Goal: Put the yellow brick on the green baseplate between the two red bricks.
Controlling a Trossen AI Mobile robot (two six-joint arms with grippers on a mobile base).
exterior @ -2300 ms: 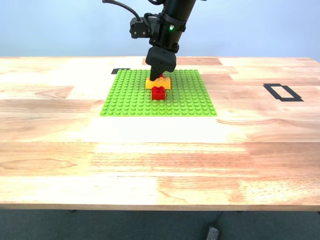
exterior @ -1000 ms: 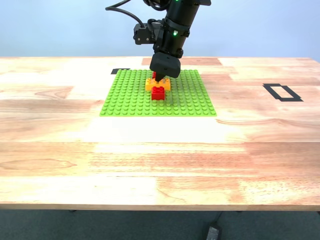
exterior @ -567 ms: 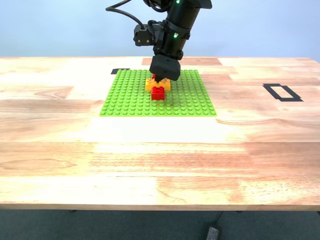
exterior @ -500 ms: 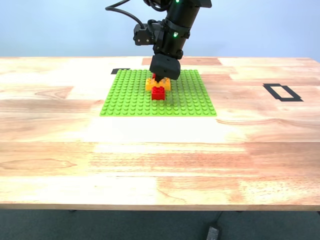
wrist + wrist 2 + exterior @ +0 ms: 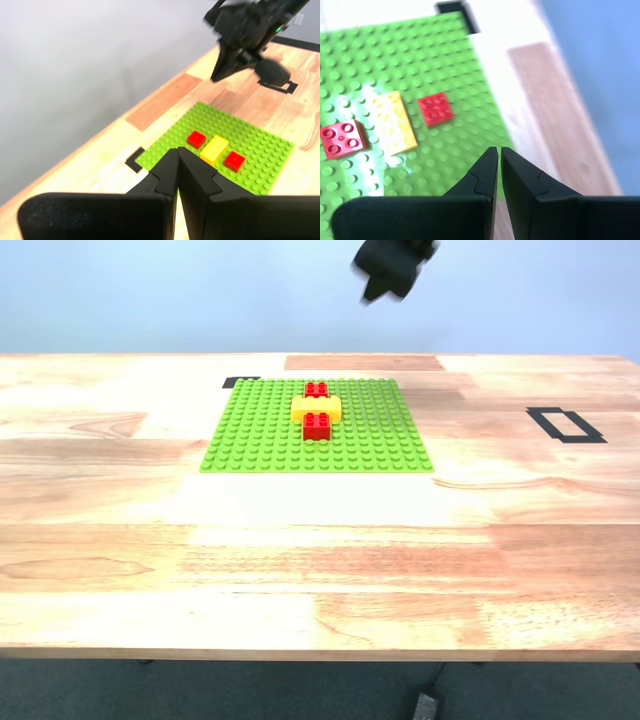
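Observation:
The yellow brick [image 5: 316, 408] sits flat on the green baseplate [image 5: 260, 435], with one red brick [image 5: 316, 390] just behind it and the other red brick [image 5: 317, 426] just in front. The second wrist view looks down on the same row: yellow brick [image 5: 394, 122], red bricks [image 5: 435, 108] [image 5: 342, 138]. My second gripper [image 5: 498, 152] is shut on nothing, high above the plate and blurred at the exterior view's top [image 5: 380, 285]. My first gripper [image 5: 177, 152] is shut and empty, far back from the baseplate [image 5: 260, 145]; it does not show in the exterior view.
A black tape rectangle [image 5: 566, 425] marks the wooden table at the exterior view's right. A small black tape mark [image 5: 240, 382] lies at the plate's far corner. A darker wood patch [image 5: 362, 362] runs behind the plate. Bare table stretches in front.
The arm that stood over the yellow brick has risen quickly to the exterior view's top. The bricks stay in place, and the far red brick now shows.

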